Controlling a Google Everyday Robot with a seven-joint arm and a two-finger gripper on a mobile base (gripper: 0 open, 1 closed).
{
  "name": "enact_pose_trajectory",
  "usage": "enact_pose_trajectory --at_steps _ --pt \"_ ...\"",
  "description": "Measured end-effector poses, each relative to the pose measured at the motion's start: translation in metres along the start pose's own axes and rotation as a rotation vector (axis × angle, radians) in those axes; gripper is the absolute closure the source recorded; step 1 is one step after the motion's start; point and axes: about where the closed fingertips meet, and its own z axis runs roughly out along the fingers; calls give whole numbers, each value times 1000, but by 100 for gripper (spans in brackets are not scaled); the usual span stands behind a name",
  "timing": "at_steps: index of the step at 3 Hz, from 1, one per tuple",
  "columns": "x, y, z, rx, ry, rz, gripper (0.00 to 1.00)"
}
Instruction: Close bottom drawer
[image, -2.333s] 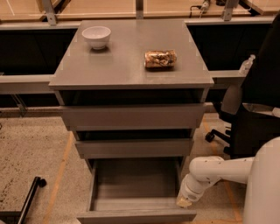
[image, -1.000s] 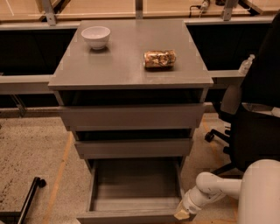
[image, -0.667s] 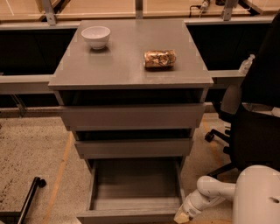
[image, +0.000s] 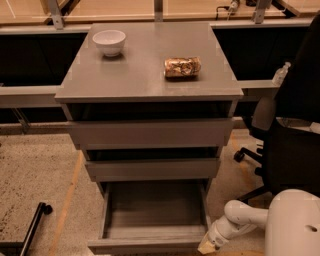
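Three grey drawers are showing, and the bottom drawer (image: 155, 212) is sitting pulled well out at 6 o'clock under the cabinet (image: 145, 80), its front panel running 9-to-3. I am keeping the gripper (image: 206, 246) low at about 5 o'clock, just beside the panel's right end, so the panel is lying toward 9 o'clock from it. Whether it is open or closed, I cannot tell. Closing is calling for a push toward 12 o'clock, I judge.
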Motion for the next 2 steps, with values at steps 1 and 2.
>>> enact_pose_trajectory --at_steps 1,2 --pt "0 0 0 0 -1 -1 100" --pt "-26 -31 -2 49 -26 -56 100"
